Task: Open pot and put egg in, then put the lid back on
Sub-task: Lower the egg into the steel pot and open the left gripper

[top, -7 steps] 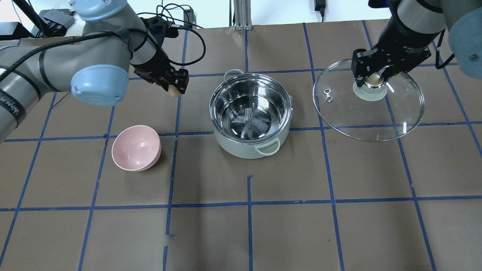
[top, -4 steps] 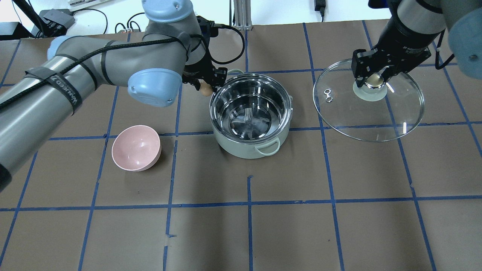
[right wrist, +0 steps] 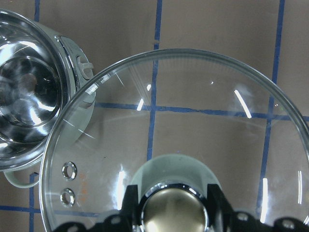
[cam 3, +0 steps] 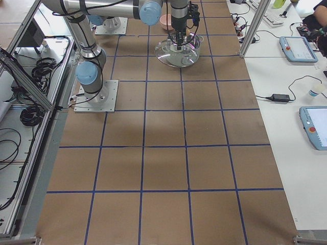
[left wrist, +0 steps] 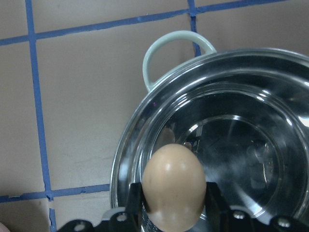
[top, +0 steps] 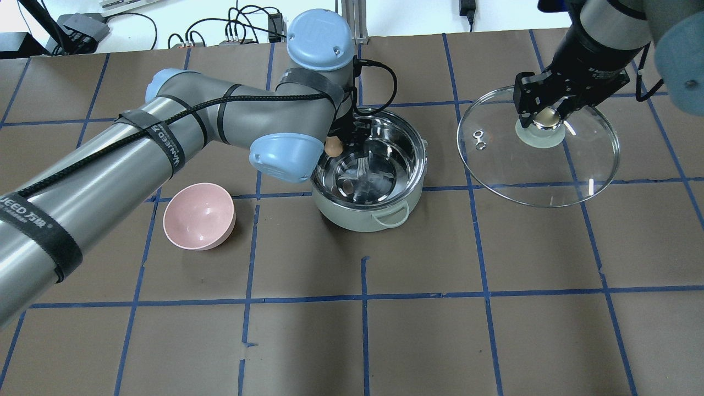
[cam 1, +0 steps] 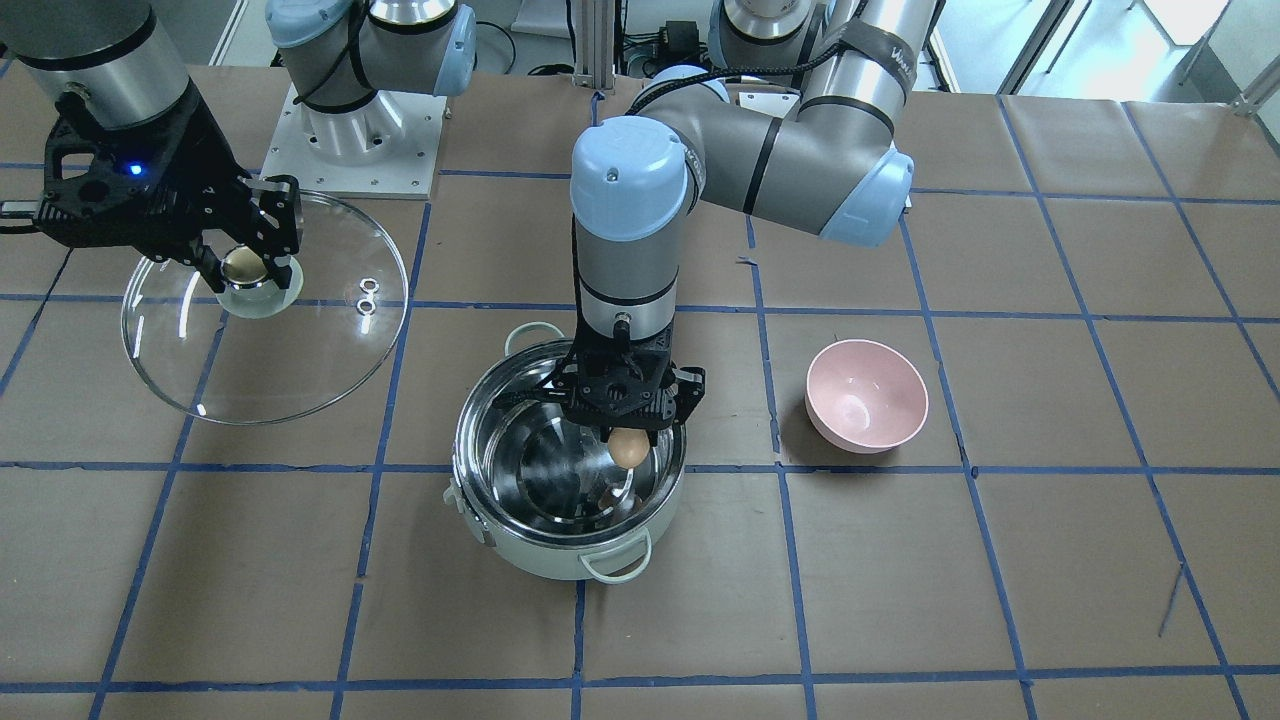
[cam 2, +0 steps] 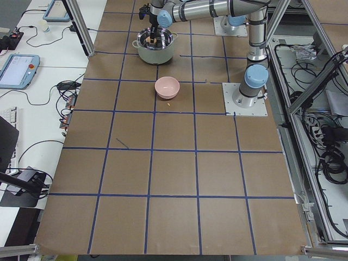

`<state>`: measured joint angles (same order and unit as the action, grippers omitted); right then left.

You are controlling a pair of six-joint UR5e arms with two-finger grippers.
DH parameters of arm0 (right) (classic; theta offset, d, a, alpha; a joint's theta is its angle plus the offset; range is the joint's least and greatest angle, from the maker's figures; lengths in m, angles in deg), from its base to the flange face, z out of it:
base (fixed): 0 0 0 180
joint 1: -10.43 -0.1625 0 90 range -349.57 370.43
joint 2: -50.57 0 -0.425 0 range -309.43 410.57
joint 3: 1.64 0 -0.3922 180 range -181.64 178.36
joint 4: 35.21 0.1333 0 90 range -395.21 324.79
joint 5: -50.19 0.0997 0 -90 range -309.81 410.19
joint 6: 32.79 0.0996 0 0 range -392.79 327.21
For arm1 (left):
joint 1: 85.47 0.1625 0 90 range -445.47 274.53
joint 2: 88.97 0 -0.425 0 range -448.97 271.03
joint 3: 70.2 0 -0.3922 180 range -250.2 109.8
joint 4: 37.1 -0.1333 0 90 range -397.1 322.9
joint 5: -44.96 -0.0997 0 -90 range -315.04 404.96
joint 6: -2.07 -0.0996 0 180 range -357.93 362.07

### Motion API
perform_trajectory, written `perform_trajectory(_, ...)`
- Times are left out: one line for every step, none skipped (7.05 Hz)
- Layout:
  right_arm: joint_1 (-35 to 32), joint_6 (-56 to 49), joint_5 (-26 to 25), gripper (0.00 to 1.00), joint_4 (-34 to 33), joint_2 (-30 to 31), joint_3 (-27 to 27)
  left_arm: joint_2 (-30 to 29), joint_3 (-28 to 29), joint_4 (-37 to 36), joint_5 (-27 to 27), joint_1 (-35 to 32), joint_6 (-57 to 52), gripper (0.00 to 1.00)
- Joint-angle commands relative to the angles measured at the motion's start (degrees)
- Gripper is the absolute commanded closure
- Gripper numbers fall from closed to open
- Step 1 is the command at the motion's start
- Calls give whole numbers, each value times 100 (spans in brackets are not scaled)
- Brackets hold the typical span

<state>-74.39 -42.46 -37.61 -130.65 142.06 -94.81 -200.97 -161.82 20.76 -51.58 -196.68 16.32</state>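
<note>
The mint-green pot [top: 352, 217] [cam 1: 530, 560] stands open on the table, its steel inside bare. My left gripper [cam 1: 629, 440] [top: 333, 144] is shut on the light brown egg [cam 1: 629, 447] [left wrist: 174, 186] [top: 332, 146] and holds it above the pot's inside, near the rim on the robot's left. My right gripper [top: 542, 115] [cam 1: 247, 268] is shut on the brassy knob [right wrist: 173, 212] of the glass lid [top: 577, 176] [cam 1: 290, 370] and holds the lid in the air to the pot's right in the overhead view. The pot also shows in the left wrist view [left wrist: 178, 41] and in the right wrist view [right wrist: 72, 53].
An empty pink bowl [top: 199, 216] [cam 1: 866, 395] sits on the table on the robot's left of the pot. Brown paper with blue tape lines covers the table. Cables lie past the far edge behind the left arm.
My left gripper has carried the egg rightward from beside the pot to over its inside. The right gripper and the lid have not moved.
</note>
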Motion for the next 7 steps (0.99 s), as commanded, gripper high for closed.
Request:
perform_trajectory(0,0,0,77,0,0,0,-164,-31,-65,-215,-137,131,76)
perform_trajectory(0,0,0,77,0,0,0,-182,-57,-47,-217,-137,105,73)
perform_trajectory(0,0,0,77,0,0,0,-191,-179,-65,-225,-137,105,70)
perform_trajectory(0,0,0,77,0,0,-9,-182,-189,-74,-225,-137,70,70)
perform_trajectory(17,-8,-9,77,0,0,-78,-182,-172,-74,-225,-137,52,68)
perform_trajectory(18,-35,0,77,-9,0,-105,-200,-128,-65,-217,-137,34,57)
perform_trajectory(18,-44,0,77,-9,9,-105,-208,-128,-74,-225,-137,-44,24)
